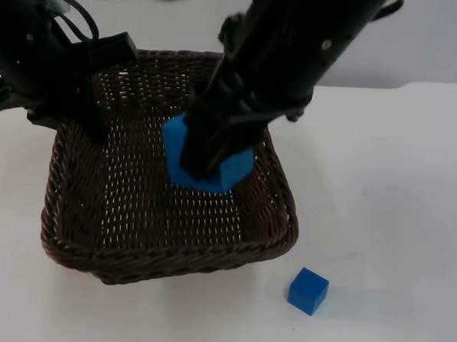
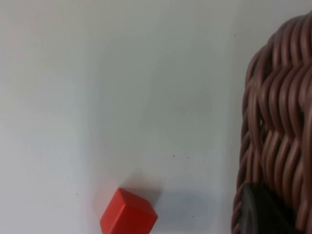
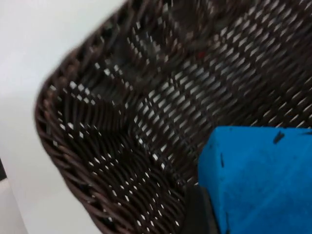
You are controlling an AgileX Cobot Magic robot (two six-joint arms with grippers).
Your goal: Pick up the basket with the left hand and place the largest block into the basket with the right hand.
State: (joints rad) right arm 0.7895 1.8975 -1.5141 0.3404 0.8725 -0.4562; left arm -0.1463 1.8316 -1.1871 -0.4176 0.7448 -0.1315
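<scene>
Where the right arm crosses the basket (image 1: 127, 212) in the top view, it hides most of the large blue block (image 1: 240, 168), so that only the block's left corner and lower right faces show. The right claw (image 1: 202, 158) is pressed against that block from two sides, holding it inside the basket over the woven floor just right of the middle; in the right wrist view the block (image 3: 258, 180) sits close against a black finger, with the basket's rounded corner (image 3: 63, 146) behind it. The left claw (image 1: 82, 110) sits at the basket's back left rim, its fingers nearly closed; the left wrist view shows the woven rim (image 2: 278, 131) beside a black fingertip. A small red block (image 2: 127, 214) lies on the white table (image 2: 122, 87). A small blue block (image 1: 308, 290) stands just outside the basket's front right corner.
</scene>
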